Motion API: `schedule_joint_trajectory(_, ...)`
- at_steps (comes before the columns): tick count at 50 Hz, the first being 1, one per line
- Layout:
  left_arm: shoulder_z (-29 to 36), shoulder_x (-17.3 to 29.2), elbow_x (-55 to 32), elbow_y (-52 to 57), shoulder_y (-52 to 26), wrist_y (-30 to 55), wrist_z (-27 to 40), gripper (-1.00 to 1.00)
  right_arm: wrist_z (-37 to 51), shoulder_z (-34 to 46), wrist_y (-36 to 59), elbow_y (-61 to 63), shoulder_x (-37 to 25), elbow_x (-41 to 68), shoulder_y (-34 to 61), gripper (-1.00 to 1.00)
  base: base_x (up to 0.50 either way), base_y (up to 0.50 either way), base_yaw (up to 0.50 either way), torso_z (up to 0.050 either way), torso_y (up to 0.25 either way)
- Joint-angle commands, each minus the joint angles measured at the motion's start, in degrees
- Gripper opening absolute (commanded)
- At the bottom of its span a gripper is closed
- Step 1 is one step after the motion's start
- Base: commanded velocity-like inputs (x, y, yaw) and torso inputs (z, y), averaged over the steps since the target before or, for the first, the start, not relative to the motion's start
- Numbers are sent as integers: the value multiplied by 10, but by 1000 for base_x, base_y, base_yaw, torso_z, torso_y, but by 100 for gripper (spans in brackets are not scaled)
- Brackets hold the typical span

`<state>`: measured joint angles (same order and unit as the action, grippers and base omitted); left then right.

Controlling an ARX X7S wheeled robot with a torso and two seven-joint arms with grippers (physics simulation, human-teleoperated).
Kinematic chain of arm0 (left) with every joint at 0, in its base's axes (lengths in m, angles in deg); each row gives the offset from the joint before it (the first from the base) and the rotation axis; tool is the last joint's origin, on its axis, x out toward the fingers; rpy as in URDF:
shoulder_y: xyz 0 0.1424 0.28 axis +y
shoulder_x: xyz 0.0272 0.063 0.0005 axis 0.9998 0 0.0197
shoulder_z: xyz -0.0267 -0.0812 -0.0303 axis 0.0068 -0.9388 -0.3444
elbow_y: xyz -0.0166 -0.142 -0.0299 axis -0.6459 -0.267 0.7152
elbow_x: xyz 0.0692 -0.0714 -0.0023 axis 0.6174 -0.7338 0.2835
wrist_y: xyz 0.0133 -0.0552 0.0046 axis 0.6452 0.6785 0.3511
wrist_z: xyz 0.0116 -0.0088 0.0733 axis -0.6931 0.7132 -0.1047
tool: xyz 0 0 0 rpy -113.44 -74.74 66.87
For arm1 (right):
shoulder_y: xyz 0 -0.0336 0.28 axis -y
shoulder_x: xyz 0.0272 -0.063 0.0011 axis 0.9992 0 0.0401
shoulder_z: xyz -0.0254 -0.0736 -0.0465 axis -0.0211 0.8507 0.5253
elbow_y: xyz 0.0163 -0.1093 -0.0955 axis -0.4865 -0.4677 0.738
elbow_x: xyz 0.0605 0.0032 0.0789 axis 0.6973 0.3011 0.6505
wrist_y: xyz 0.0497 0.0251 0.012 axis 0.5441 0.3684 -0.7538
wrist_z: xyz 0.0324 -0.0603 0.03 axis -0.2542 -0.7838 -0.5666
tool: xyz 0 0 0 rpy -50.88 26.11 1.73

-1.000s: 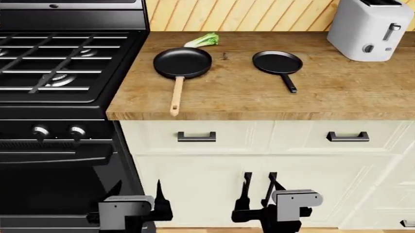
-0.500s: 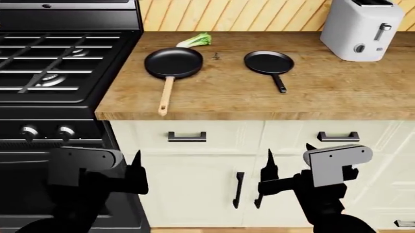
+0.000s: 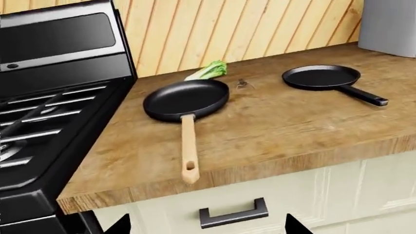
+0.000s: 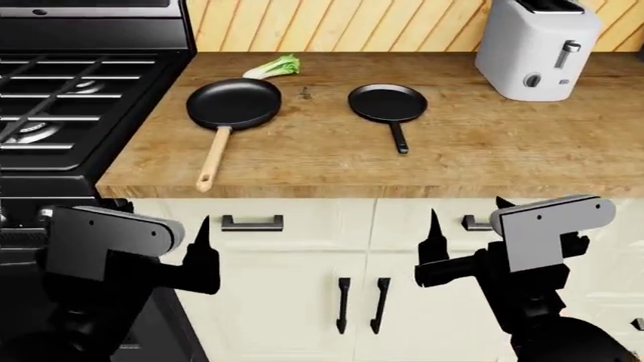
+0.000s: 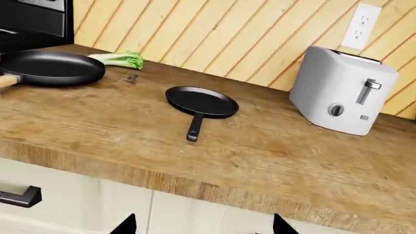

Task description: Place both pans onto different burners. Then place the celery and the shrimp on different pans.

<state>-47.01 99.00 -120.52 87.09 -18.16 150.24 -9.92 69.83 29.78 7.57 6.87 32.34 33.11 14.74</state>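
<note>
Both pans sit on the wooden counter. The wooden-handled pan (image 4: 234,104) is left, near the stove, and also shows in the left wrist view (image 3: 186,98). The black-handled pan (image 4: 387,102) is right of it, also in the right wrist view (image 5: 201,101). The celery (image 4: 274,68) lies behind the wooden-handled pan. The tiny shrimp (image 4: 306,93) lies between the pans. Burners (image 4: 30,132) sit under the stove grates at left. My left gripper (image 4: 159,214) and right gripper (image 4: 469,211) are open and empty, below the counter edge in front of the cabinets.
A white toaster (image 4: 535,49) stands at the counter's back right. The black stove (image 4: 60,162) adjoins the counter on the left. Cabinet drawers with dark handles (image 4: 252,222) face the grippers. A wood-panelled wall runs behind.
Both arms have risen from low by the cabinet doors to just under the counter edge. The head view has shifted right, so the stove and pans sit further left.
</note>
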Motion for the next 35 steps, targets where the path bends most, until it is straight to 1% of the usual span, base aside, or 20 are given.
schedule_joint_trajectory(1, -20, 11, -51, 27, -64, 60, 34, 100, 11, -8, 51, 31, -9, 17, 36, 100, 500, 0, 0, 0, 0)
schedule_joint_trajectory(5, -15, 13, -67, 32, -90, 78, 46, 100, 14, -6, 62, 42, -9, 21, 44, 100, 500, 0, 0, 0, 0)
schedule_joint_trajectory(17, -10, 22, -81, 37, -107, 76, 62, 100, 16, -14, 77, 46, -10, 32, 64, 100, 500, 0, 0, 0, 0)
schedule_joint_trajectory(23, 4, 25, -77, 35, -108, 65, 62, 100, 19, -20, 90, 55, -11, 41, 72, 100, 500, 0, 0, 0, 0)
schedule_joint_trajectory(35, -1, 34, -88, 31, -103, 58, 71, 100, 26, -16, 108, 66, -10, 49, 87, 100, 500, 0, 0, 0, 1)
